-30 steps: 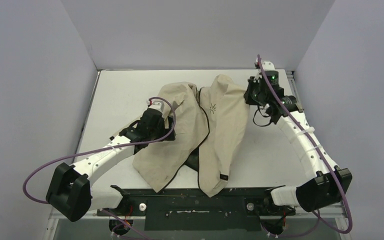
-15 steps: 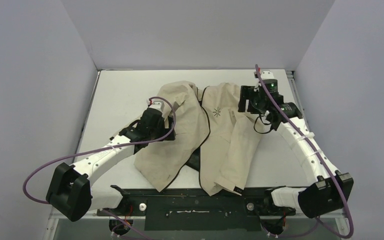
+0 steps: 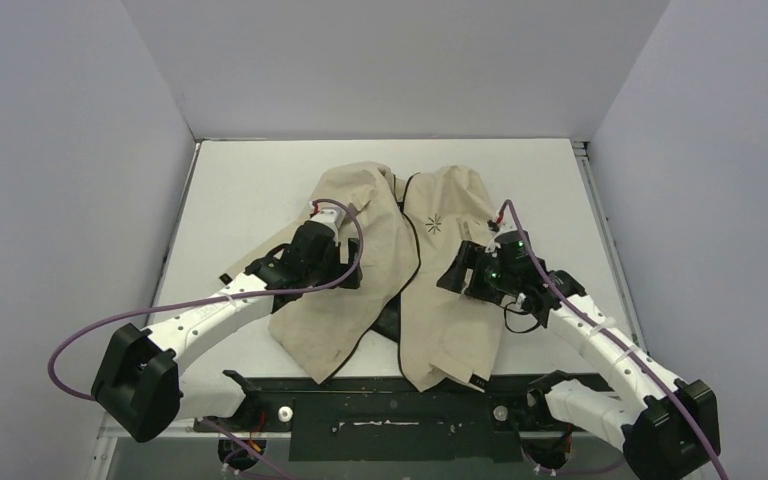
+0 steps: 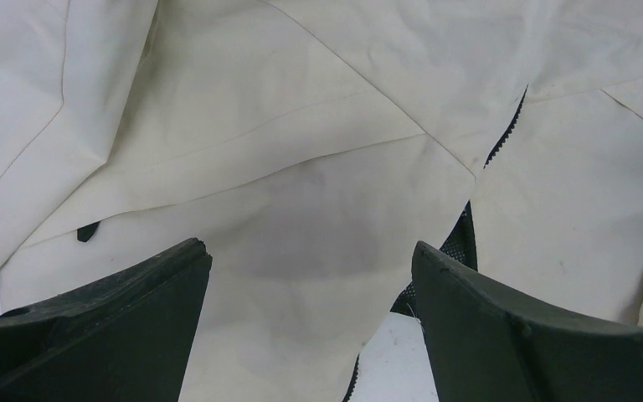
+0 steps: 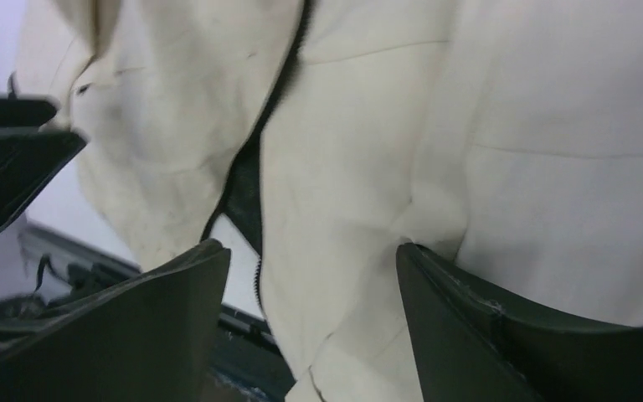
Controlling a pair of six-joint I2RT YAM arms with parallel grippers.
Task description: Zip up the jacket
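The beige jacket (image 3: pixel 380 230) lies spread on the white table (image 3: pixel 240 180), front up and unzipped. Its dark zipper edge (image 3: pixel 416 255) runs down the middle, with a black starburst logo (image 3: pixel 434 222) on the right panel. Dark lining (image 3: pixel 388 318) shows where the panels part low down. My left gripper (image 3: pixel 348 272) hovers open over the left panel, nothing between its fingers (image 4: pixel 310 248). Zipper teeth (image 4: pixel 506 134) and mesh lining (image 4: pixel 460 243) show to its right. My right gripper (image 3: pixel 455 277) hangs open just above the right panel (image 5: pixel 310 246), with the zipper (image 5: pixel 280 75) to its left.
The jacket's hem reaches the table's near edge, over the black front rail (image 3: pixel 360 385). Grey walls (image 3: pixel 80 150) enclose the table on three sides. Purple cables (image 3: pixel 90 335) loop from both arms. In the right wrist view the left gripper (image 5: pixel 17 159) shows at the left.
My right gripper opened and let go of the jacket's right side, whose sleeve now lies flat. The right arm swung from the far right down to the right panel. The left arm barely moved.
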